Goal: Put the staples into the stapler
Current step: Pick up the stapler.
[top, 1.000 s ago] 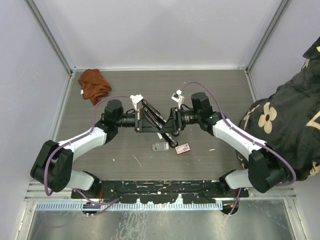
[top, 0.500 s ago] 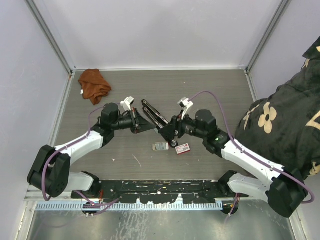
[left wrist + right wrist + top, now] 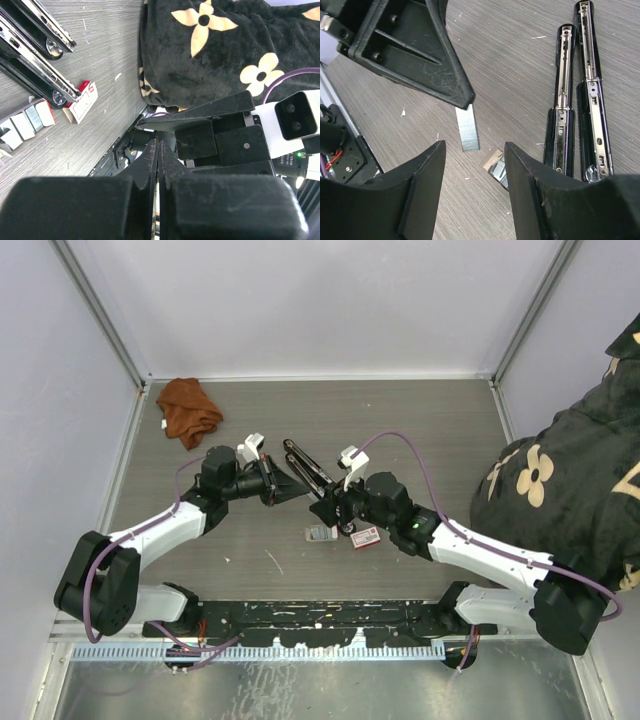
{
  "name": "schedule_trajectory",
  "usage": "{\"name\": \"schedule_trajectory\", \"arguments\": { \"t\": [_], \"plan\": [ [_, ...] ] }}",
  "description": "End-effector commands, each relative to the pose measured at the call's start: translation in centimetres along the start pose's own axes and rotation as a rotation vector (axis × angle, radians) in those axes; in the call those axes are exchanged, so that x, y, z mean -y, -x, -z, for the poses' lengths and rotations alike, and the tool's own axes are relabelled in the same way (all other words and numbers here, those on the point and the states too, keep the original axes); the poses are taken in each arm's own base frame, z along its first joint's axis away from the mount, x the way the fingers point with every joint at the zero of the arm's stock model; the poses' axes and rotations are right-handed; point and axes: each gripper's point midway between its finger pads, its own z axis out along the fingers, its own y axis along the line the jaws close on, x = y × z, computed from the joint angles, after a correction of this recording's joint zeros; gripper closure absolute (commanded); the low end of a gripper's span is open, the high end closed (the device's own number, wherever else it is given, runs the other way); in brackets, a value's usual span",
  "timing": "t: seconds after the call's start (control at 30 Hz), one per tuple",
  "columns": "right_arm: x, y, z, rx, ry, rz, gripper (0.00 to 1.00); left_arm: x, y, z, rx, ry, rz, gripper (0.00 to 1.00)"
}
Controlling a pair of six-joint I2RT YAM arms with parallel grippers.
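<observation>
pinching staple strip [image 3: 468,129] endwise, left end effector [image 3: 464,103], stapler [image 3: 591,95] open diagonally

Open black stapler [image 3: 305,462] lies diag. mid-desk [image 3: 440,430]. L claw [image 3: 300,490] pinched shut, tip just beside it; R claw [image 3: 323,508] over its near end. Tray of staples [image 3: 320,534] + red/white box [image 3: 365,537] side by side just nearer. Rust cloth [image 3: 188,408] in far-L corner.

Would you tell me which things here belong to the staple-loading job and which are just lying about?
Job in hand:
stapler, lying open
staple strip, pinched in the left gripper
staple tray
red-and-white box

Lying about:
rust-brown cloth, far left corner
black flowered fabric, right edge
</observation>
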Motion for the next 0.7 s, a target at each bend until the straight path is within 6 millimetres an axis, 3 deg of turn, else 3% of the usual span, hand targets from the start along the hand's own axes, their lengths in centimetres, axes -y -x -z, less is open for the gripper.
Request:
{"name": "schedule_trajectory", "arguments": {
  "t": [0.0,0.2,0.67],
  "plan": [
    [-0.39,3.23,-0.50,0.103,-0.010,0.044,0.47,2.02,0.20,0.50,0.009,-0.051,-0.029,1.00],
    [-0.63,3.16,-0.86,0.101,0.005,0.052,0.59,2.26,0.20,0.50,0.006,-0.057,-0.032,1.00],
    [-1.31,3.63,-0.52,0.116,0.039,0.082,0.74,2.39,0.16,0.52,0.003,-0.061,-0.030,1.00]
  ]
}}
